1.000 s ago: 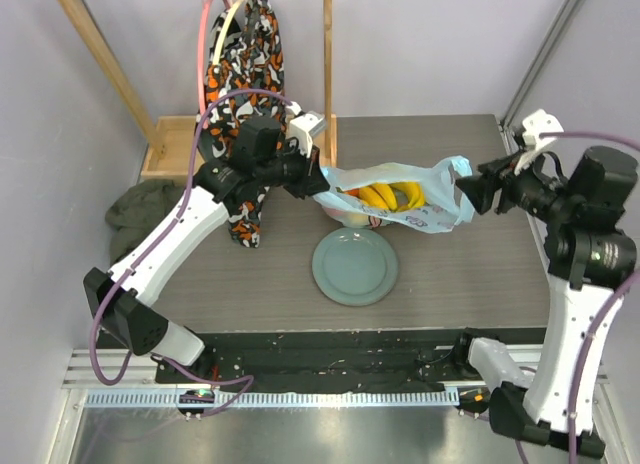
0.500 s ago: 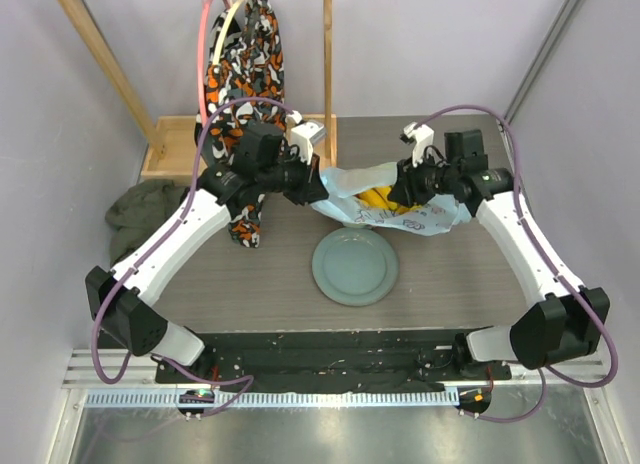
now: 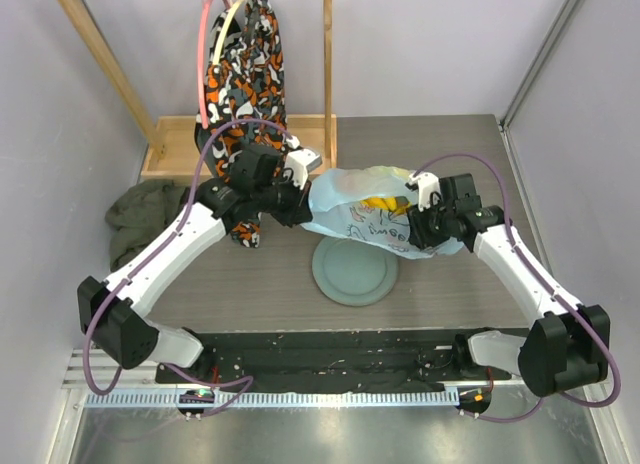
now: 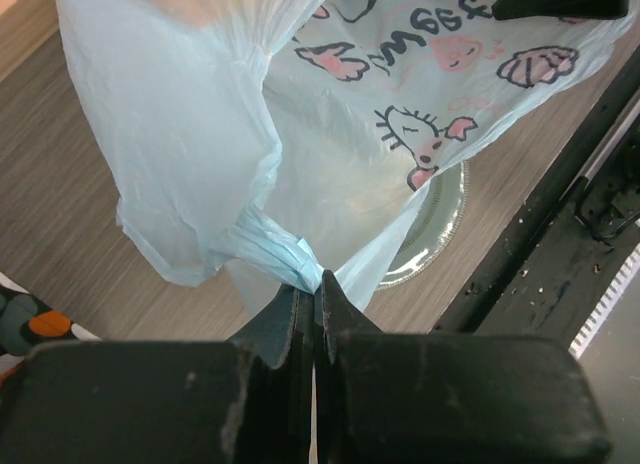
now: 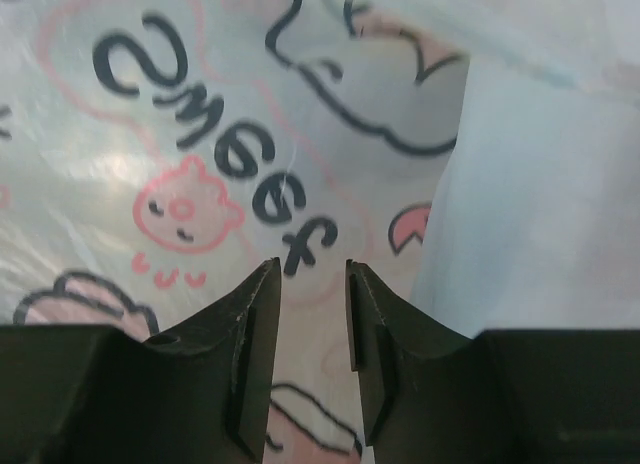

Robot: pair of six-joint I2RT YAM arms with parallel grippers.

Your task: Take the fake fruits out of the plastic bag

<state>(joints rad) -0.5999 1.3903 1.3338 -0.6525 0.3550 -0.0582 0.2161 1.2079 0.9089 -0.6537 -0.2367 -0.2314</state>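
The light-blue plastic bag with its pink cartoon print hangs above the table at the middle. My left gripper is shut on the bag's bunched left end and holds it up. The yellow banana bunch shows through the top of the bag; the other fake fruits are hidden inside. My right gripper is open and pressed close against the printed right side of the bag, with the plastic just ahead of its fingertips and nothing between them.
A grey-green plate lies on the table under the bag and shows in the left wrist view. The orange-black-white cloth hangs on the wooden rack at the back left. A dark green bundle lies on the table's left edge.
My right arm has swung in from the far right to the bag's right side. The bag's mouth has closed over and the bag has tipped, printed side up. My left gripper keeps its hold.
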